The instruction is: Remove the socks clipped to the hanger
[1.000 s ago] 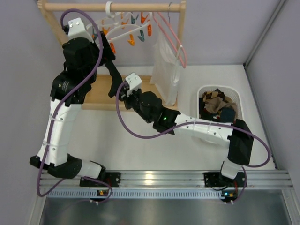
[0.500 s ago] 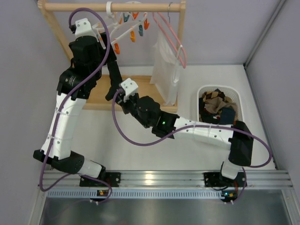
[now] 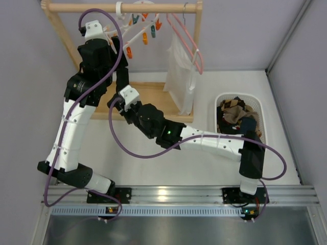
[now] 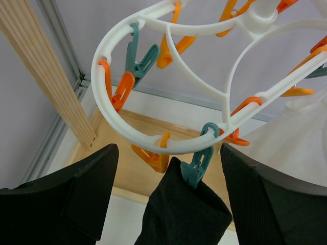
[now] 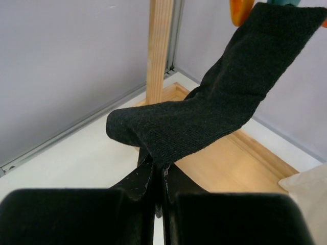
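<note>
One dark sock [image 4: 184, 217] hangs from a teal clothespin [image 4: 198, 166] on the white ring hanger [image 4: 137, 136], which is suspended from the wooden rail [image 3: 66, 7] at the far left corner of the tabletop [image 3: 168, 173]. The right pincer [image 5: 155, 168] is clamped on the lower part of this sock. The left pincer [image 4: 168, 150] stands spread wide just below the ring, one finger on each side of the sock; further socks [image 3: 236, 113] lie in the white basket [image 3: 220, 98] near the right edge.

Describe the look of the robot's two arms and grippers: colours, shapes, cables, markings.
Both the left arm and right arm have white shells, black joints, and a looping purple cable. Each wrist carries a white box. Fingers are broad, matte black. No markings legible.
</note>
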`<act>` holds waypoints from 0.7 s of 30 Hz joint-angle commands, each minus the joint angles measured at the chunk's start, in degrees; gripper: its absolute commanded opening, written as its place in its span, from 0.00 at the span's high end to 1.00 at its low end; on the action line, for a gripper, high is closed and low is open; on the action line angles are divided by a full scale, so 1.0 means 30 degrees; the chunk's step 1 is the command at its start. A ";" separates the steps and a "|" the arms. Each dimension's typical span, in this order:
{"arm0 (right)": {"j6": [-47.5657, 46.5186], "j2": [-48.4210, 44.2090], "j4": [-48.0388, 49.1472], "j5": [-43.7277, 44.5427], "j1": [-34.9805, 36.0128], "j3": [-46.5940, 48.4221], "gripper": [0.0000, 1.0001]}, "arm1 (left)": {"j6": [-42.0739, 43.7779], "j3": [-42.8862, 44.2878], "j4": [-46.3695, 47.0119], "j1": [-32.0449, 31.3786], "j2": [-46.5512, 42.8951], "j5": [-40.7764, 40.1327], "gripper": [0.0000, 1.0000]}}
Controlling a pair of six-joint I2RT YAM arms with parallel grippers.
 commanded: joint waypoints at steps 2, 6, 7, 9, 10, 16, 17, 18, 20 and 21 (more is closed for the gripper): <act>-0.0411 0.0698 -0.0384 0.0081 0.0591 0.1690 1.00 | 0.0460 -0.0354 -0.0411 -0.0021 -0.0549 -0.0354 0.16; -0.0411 0.1225 -0.0531 -0.0212 0.0620 0.2393 1.00 | 0.0430 -0.0852 -0.0440 -0.0021 -0.0960 -0.0002 0.15; -0.0411 0.1285 -0.0560 -0.0357 0.0649 0.2482 1.00 | 0.0430 -0.0882 -0.0441 -0.0021 -0.0990 0.0085 0.15; -0.0440 0.1431 -0.0561 -0.0388 0.0678 0.2658 1.00 | 0.0430 -0.0883 -0.0412 -0.0021 -0.1049 0.0204 0.15; -0.0527 0.1432 -0.0561 -0.0417 0.0708 0.2688 1.00 | 0.0459 -0.0883 -0.0411 -0.0021 -0.1049 0.0175 0.15; -0.0732 0.1344 0.0025 -0.1148 0.0767 0.2249 1.00 | 0.0782 -0.0034 -0.0441 0.0008 0.0032 -0.0177 0.16; -0.0762 0.1373 0.0025 -0.1179 0.0767 0.2249 1.00 | 0.0753 0.0025 -0.0412 -0.0021 0.0151 -0.0177 0.17; -0.0791 0.1402 0.0025 -0.1266 0.0825 0.2219 1.00 | 0.0753 0.0199 -0.0440 -0.0021 0.0268 -0.0206 0.18; -0.0879 0.1432 0.0142 -0.1471 0.0796 0.2074 1.00 | 0.0694 0.0289 -0.0440 0.0008 0.0562 -0.0177 0.22; -0.0879 0.1461 0.0172 -0.1617 0.0796 0.2015 1.00 | 0.0665 0.0405 -0.0441 -0.0021 0.0650 -0.0177 0.23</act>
